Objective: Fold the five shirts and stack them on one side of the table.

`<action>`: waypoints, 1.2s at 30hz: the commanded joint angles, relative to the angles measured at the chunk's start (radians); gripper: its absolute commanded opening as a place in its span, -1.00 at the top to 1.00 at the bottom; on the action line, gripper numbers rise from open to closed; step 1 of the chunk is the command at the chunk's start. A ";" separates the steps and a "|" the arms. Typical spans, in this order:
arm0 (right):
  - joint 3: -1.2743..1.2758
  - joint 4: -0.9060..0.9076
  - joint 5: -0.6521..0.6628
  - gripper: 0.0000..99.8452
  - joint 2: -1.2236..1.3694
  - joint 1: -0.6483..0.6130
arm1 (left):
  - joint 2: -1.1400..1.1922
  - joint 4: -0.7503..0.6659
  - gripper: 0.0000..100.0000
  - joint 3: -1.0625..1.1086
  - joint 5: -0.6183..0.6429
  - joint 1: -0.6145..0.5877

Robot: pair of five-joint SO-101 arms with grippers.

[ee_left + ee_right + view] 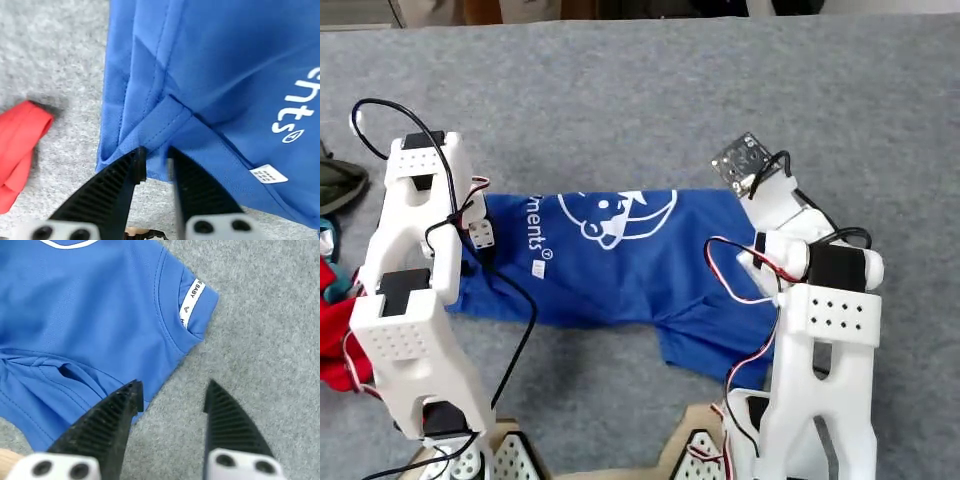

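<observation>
My left gripper (157,162) is barely apart at the blue shirt (225,75) hem. My right gripper (172,390) gapes wide over its sleeve edge, mid-table (260,315).

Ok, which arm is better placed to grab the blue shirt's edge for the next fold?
Left, probably: the left gripper sits right at the blue shirt's folded hem; the right gripper is open, half over bare table.
</observation>
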 commanded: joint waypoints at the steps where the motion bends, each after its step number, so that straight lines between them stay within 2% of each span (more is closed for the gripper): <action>1: -0.054 -0.018 -0.014 0.78 0.005 -0.012 | -0.013 0.008 0.95 -0.003 0.009 -0.020; 6: -0.054 -0.018 -0.014 0.95 0.005 -0.012 | -0.013 0.023 0.96 0.000 0.000 -0.046; 12: -0.054 -0.018 -0.014 0.97 0.005 -0.012 | -0.050 0.143 0.96 0.003 -0.055 -0.055; 24: -0.054 -0.018 -0.014 0.97 0.005 -0.016 | -0.472 0.149 0.96 0.350 -0.097 0.018; 31: -0.061 0.003 -0.006 0.97 0.005 -0.018 | -0.611 0.146 0.95 0.431 -0.097 0.018; 36: -0.061 0.003 0.002 0.97 0.004 -0.018 | -0.621 0.149 0.73 0.431 -0.089 0.015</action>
